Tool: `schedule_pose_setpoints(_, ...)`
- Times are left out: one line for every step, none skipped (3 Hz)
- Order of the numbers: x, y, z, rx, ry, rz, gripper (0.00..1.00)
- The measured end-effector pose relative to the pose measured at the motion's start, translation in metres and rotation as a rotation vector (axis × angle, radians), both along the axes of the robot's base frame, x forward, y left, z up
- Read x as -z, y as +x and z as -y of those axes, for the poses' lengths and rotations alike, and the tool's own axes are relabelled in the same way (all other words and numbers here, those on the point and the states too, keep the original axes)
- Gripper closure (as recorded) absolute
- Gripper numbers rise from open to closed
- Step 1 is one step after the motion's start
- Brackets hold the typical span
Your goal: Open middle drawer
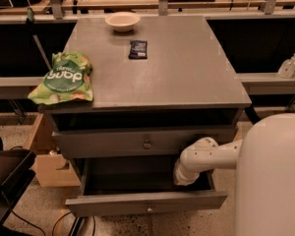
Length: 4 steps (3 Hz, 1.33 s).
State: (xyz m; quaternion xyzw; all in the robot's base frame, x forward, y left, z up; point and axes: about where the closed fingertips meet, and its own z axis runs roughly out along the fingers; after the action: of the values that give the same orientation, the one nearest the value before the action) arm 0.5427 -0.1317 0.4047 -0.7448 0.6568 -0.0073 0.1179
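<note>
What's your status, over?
Hand low at right, inside shallow grey middle drawer with small round knob. Drawer pulled out. Nothing visible blocking it.

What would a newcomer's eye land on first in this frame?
The pulled-out shallow grey middle drawer low on the grey cabinet, with the white arm's gripper inside its right end. Next, the bright green snack bag at the cabinet top's left edge.
</note>
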Motion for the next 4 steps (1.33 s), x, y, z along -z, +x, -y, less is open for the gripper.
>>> schedule_pose_setpoints(0.018,0.002,-0.003,0.002,0.026,-0.033,1.00)
schedule_pose_setpoints(0.027,-0.019,-0.008,-0.017,0.038,-0.106,1.00)
schedule_pose_setpoints(0.030,-0.049,-0.015,-0.052,0.062,-0.217,1.00)
schedule_pose_setpoints(0.030,-0.051,-0.015,-0.054,0.064,-0.223,1.00)
